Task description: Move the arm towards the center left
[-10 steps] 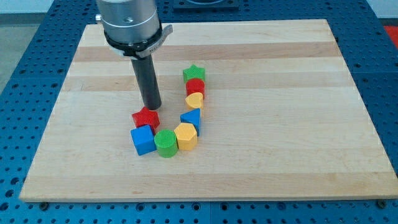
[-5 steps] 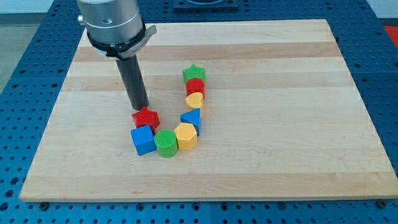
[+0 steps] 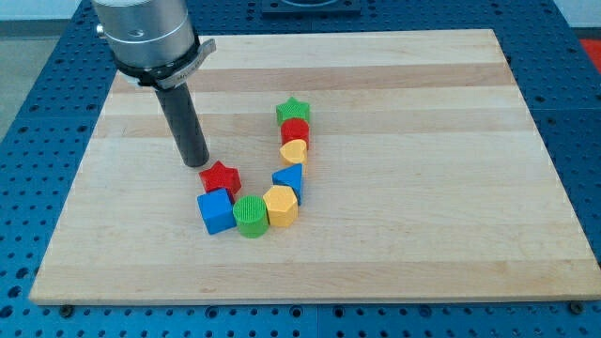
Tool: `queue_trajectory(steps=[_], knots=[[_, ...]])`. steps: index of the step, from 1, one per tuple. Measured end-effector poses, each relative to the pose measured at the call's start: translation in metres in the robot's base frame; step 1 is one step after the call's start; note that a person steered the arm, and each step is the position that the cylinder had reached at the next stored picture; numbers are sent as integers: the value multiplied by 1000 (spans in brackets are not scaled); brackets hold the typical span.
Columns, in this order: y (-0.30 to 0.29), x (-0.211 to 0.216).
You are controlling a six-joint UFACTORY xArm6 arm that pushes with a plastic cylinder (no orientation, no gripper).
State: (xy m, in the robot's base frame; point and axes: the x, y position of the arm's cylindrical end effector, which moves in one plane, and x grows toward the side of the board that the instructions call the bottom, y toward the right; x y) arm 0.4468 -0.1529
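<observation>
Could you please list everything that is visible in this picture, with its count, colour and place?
Star: one, green, top of the right-hand column of blocks.
Cylinder: one, red, just below the green star.
Yellow block: one, rounded, below the red cylinder; exact shape unclear.
Triangle: one, blue, below that yellow block.
Hexagon: one, yellow, bottom right of the group.
Green cylinder: one, ribbed, between the hexagon and the cube.
Cube: one, blue, bottom left of the group.
Red star: one, above the cube.
Board: one, pale wood, under everything.
Table: one, blue, perforated, around the board.
My tip: one dark rod, just left of the red star, towards the view's top.
</observation>
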Motion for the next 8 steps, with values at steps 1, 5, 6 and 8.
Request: queue_trajectory(steps=[1,5,6,8], knots=[[-6,0],[-36,0],[-44,0],[-61,0]])
